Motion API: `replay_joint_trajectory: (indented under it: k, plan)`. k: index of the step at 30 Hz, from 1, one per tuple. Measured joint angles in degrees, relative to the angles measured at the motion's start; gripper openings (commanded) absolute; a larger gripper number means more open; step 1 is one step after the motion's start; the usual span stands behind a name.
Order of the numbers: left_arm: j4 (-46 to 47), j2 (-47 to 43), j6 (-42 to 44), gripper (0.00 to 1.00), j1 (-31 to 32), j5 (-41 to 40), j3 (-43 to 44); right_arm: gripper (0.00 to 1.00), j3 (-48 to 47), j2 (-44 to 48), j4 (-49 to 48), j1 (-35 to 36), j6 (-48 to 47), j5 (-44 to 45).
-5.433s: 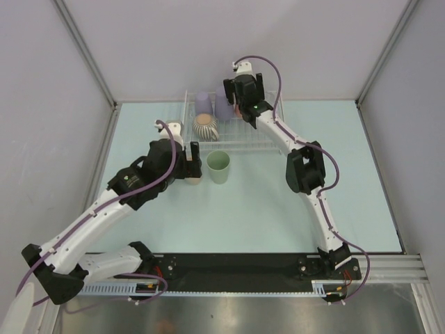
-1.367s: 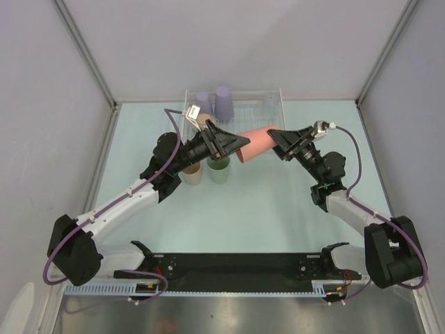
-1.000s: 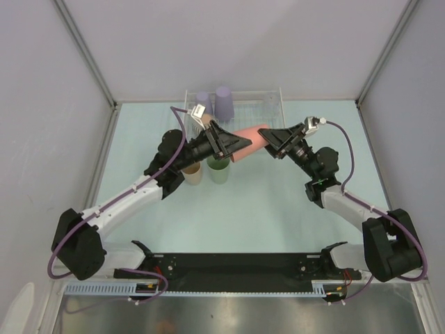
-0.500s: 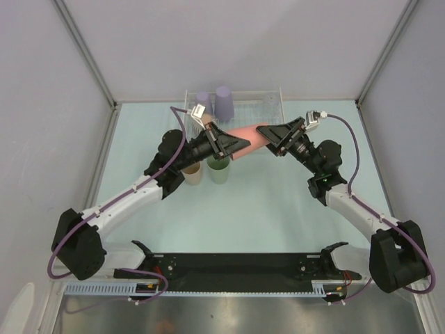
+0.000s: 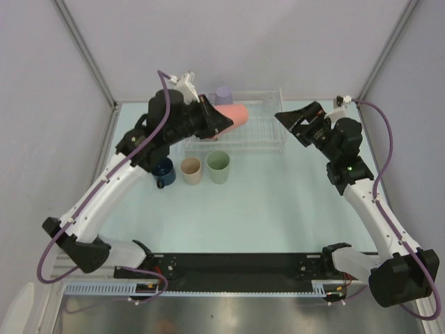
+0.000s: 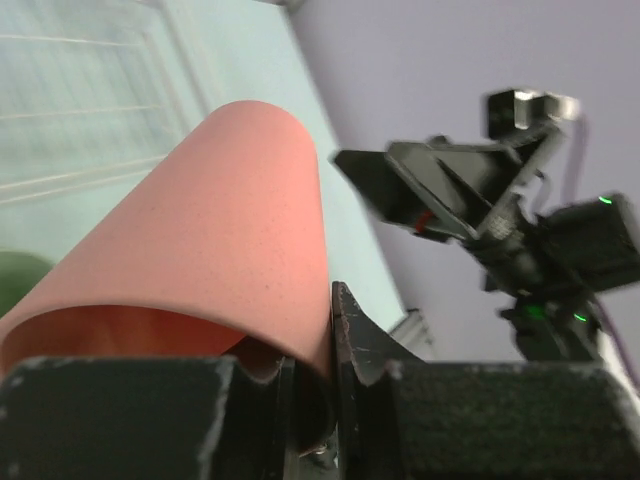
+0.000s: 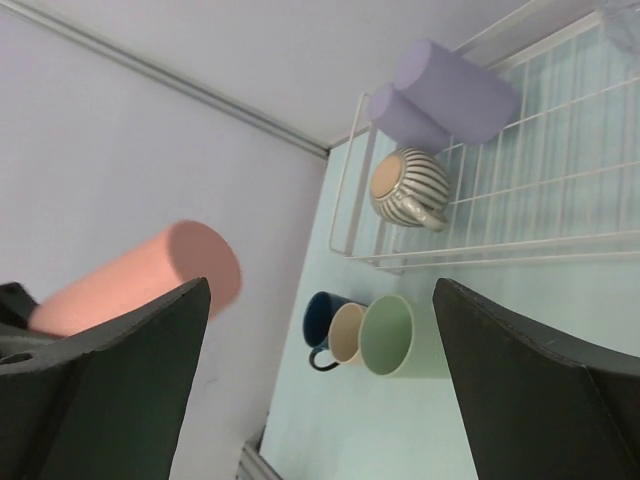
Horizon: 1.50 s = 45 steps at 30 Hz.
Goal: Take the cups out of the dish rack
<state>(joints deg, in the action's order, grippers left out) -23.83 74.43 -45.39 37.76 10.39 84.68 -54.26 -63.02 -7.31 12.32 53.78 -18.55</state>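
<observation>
Left gripper [image 5: 214, 120]: pinching the rim of the pink cup, with one finger inside it and one outside.
Pink cup [image 5: 234, 113]: up in the air over the left part of the dish rack. It lies on its side, and its closed end points toward the right arm.
Right gripper [image 5: 290, 127]: spread wide with nothing in it, up in the air near the right end of the rack.
Dish rack [image 5: 261, 129]: on the far side of the table [image 5: 271, 209].
In the rack: two lavender cups [image 7: 455, 85] side by side at the far left corner, and the ribbed cup [image 7: 405, 188] just beside them.
On the table: the navy mug [image 5: 163, 172], the tan cup [image 5: 190, 169] and the green cup [image 5: 218, 167]. They stand in a row, mouths up, just in front of the rack.
</observation>
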Motion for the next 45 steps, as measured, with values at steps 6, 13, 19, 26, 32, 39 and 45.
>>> replay_joint_trajectory:
  k: [6, 13, 19, 26, 32, 39, 45]
  plan:
    - [-27.2, 11.8, 10.5, 0.00, 0.6, -15.1, 25.3, 1.00, -2.5, 1.9, 8.8, 0.1, -6.4, 3.8]
    - [-44.5, 16.1, 16.0, 0.00, 1.7, -26.5, 24.5, 1.00, -2.5, 2.1, 13.4, 0.9, -8.9, 5.0]
    - [-49.6, 16.8, 17.0, 0.00, 4.5, -32.8, 24.0, 1.00, -2.2, 2.1, 13.9, 1.8, -8.9, 5.2]
    - [-50.4, 19.8, 17.4, 0.00, 6.9, -34.2, 24.6, 1.00, -1.0, 2.1, 14.4, 2.3, -9.0, 5.2]
    - [-50.5, 24.8, 17.6, 0.00, 8.0, -33.1, 27.5, 1.00, 0.1, 2.1, 14.8, 2.4, -9.0, 5.2]
    - [-50.4, 27.1, 17.7, 0.01, 8.5, -31.0, 31.6, 1.00, 1.1, 2.1, 14.9, 2.5, -9.0, 5.0]
    - [-50.4, 27.7, 17.9, 0.00, 9.1, -29.6, 32.7, 1.00, 1.5, 2.1, 14.8, 2.5, -9.0, 5.0]
